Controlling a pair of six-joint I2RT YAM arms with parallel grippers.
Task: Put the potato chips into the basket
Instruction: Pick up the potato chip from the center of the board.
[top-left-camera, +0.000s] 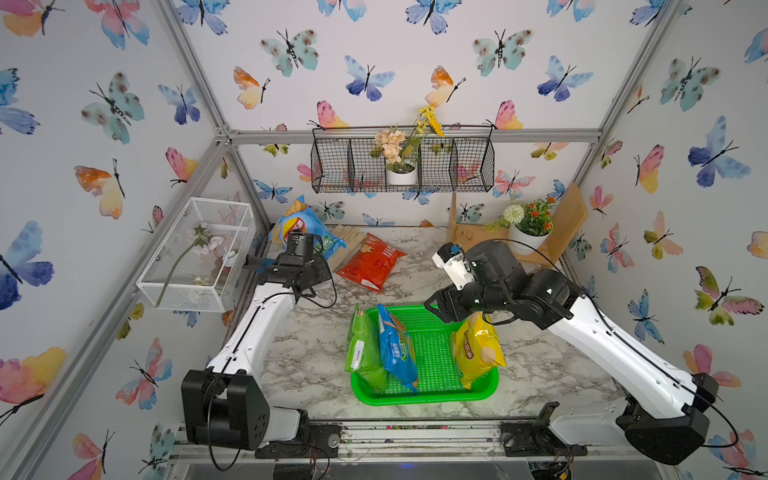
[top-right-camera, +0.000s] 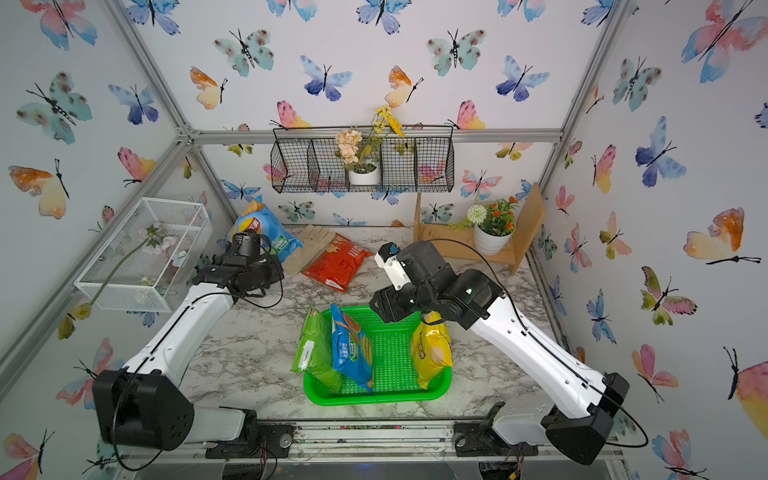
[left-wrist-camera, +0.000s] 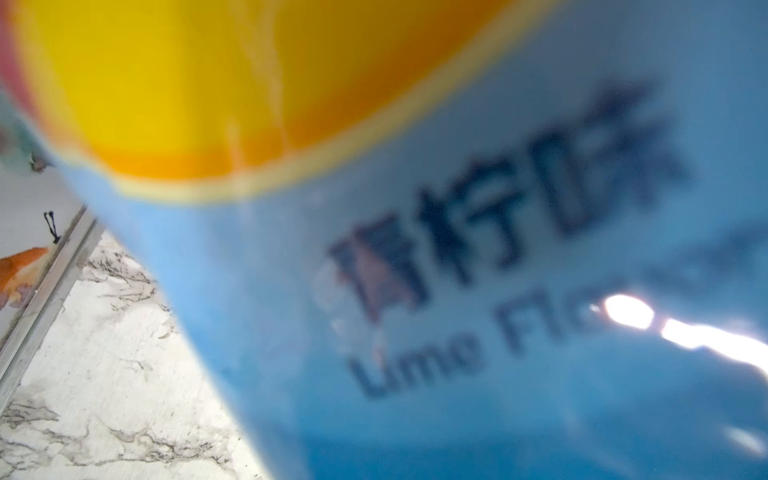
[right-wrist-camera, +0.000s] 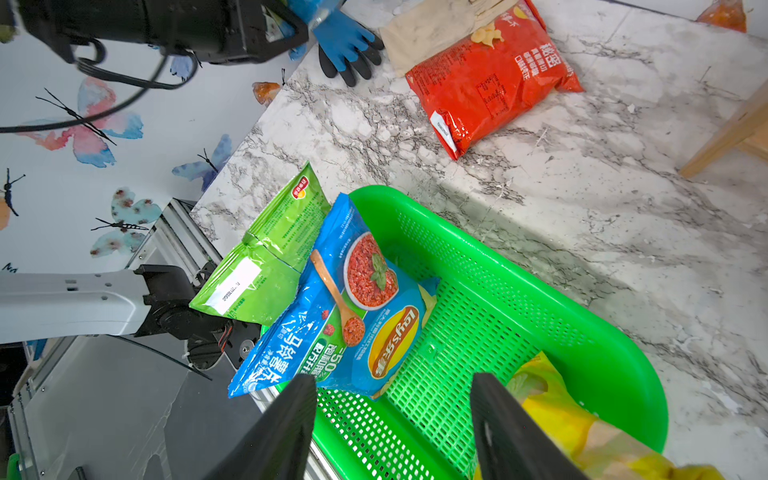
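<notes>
Butterfly wallpaper (top-left-camera: 415, 75), marble tabletop (top-left-camera: 307, 353) (grey-veined)

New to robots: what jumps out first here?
The bright green basket mid-table, with a green bag, a blue bag and a yellow bag propped in it. Behind it a red bag lies flat, and in the far left corner the left gripper pinches a second blue bag. Butterfly wallpaper all around.

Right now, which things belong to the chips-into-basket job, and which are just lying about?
Job: green basket; green chip bag, blue tomato-picture chip bag, yellow chip bag propped in it; red chip bag, blue lime-flavour chip bag outside it.
Lying about: blue glove; beige gloves; white mesh box; black wire wall basket; potted flowers; wooden shelf.
</notes>
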